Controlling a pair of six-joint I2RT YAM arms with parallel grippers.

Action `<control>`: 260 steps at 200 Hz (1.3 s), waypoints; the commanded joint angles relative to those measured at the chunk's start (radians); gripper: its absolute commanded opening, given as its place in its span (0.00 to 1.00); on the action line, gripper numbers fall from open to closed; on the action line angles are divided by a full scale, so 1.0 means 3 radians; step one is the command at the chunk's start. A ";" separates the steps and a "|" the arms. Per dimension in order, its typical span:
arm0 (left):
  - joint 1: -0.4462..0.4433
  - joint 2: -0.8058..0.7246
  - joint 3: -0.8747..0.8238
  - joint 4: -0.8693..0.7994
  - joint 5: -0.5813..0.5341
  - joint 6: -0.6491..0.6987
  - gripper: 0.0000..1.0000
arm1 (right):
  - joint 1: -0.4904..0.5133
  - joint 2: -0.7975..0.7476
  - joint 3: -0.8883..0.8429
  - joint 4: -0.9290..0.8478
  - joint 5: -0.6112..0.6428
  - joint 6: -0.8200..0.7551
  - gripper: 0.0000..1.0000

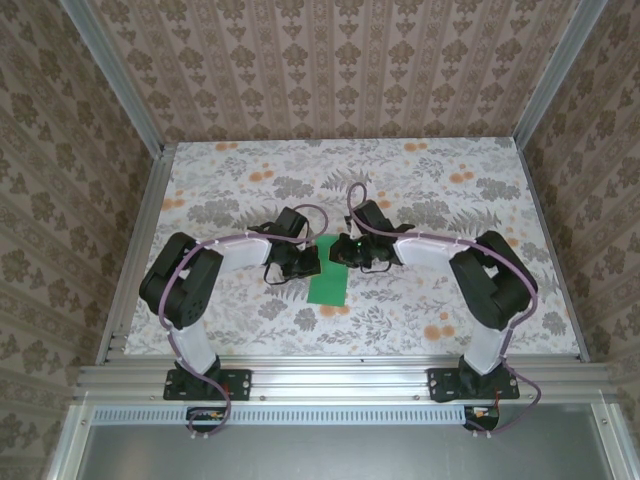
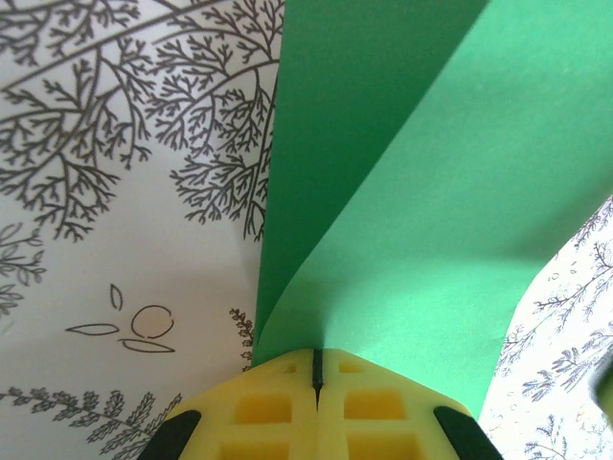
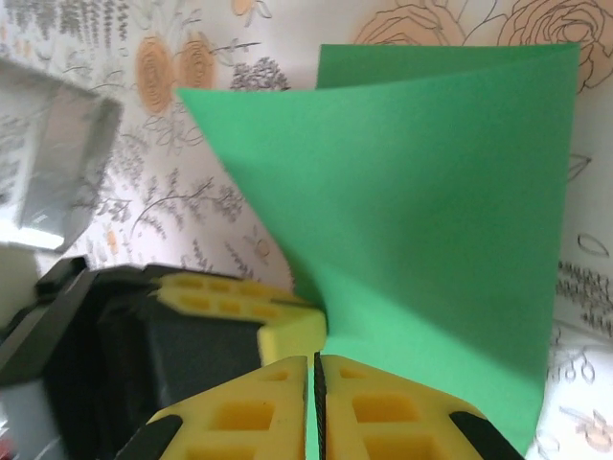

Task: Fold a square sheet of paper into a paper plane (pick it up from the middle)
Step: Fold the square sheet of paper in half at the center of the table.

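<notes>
Currently: square sheet of paper, green, part-folded, centre of table, between arms. Grip: left gripper clamped on its left side; right gripper part open, not clamped (only left pinching thin paper). Step, judged: creasing. Match edges first, pull evenly, avoid tearing.

The square sheet of paper is smooth, matt paper. The left gripper is moulded yellow plastic (pocketed, faintly satin). The table looks matt, and its frame is brushed metal.
</notes>
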State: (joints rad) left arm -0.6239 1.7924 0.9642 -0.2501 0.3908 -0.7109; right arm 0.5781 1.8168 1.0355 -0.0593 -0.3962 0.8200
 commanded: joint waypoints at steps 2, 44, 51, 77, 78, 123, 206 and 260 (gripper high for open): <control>-0.0032 0.0192 -0.0063 -0.0273 -0.0300 0.0050 0.01 | -0.0077 0.0190 0.0078 0.0029 -0.0004 -0.0024 0.13; -0.0032 0.0192 -0.0063 -0.0306 -0.0295 0.0076 0.01 | -0.0251 0.0369 0.0049 0.0108 0.0031 0.0010 0.13; -0.0032 0.0192 -0.0064 -0.0311 -0.0295 0.0081 0.01 | -0.0278 0.0398 0.0032 0.0128 0.0044 0.0033 0.13; -0.0032 0.0197 -0.0069 -0.0322 -0.0295 0.0092 0.01 | -0.0332 0.0457 0.0054 0.0091 0.0081 0.0105 0.13; -0.0032 0.0197 -0.0069 -0.0324 -0.0295 0.0093 0.01 | -0.0332 0.0460 0.0055 0.0088 0.0079 0.0105 0.13; -0.0030 0.0199 -0.0071 -0.0332 -0.0290 0.0104 0.01 | -0.0327 0.0265 0.0190 0.0131 -0.0045 0.0043 0.14; -0.0032 0.0212 -0.0079 -0.0352 -0.0294 0.0135 0.01 | -0.0407 0.0758 0.0430 -0.0015 0.0187 0.0108 0.13; -0.0031 0.0206 -0.0094 -0.0358 -0.0301 0.0136 0.01 | -0.0414 0.0491 0.0443 0.0192 0.0030 0.0116 0.13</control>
State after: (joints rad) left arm -0.6281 1.7943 0.9668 -0.2493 0.3840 -0.6952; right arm 0.4644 2.0087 1.1572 -0.0246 -0.3985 0.8436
